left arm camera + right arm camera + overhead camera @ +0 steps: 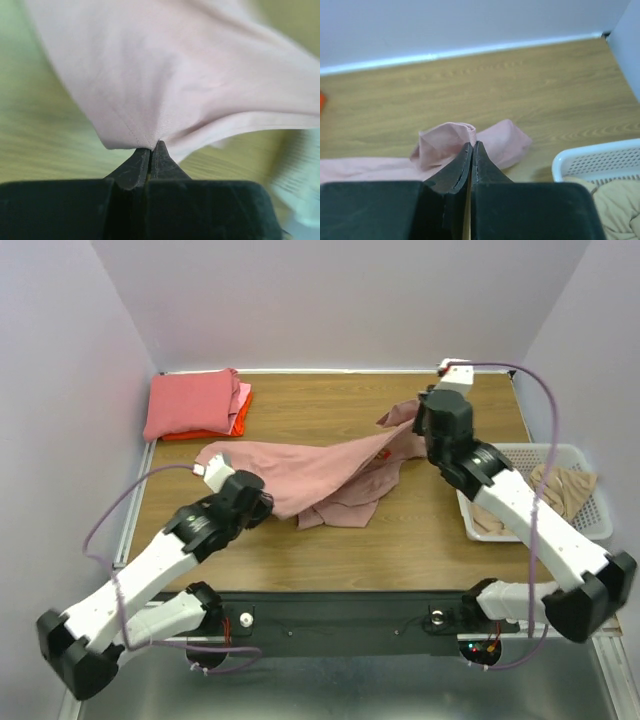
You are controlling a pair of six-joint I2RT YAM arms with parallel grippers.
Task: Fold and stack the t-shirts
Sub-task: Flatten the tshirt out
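Jaws, left gripper (151, 148): clamped on pink shirt (320, 472)
Jaws, right gripper (472, 146): closed on its far end
Stack (195, 405): far left corner

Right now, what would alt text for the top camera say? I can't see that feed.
The left gripper and right gripper hold a pink shirt stretched between them over the table. Folded shirts are stacked at the back left; a white basket on the right holds tan cloth.
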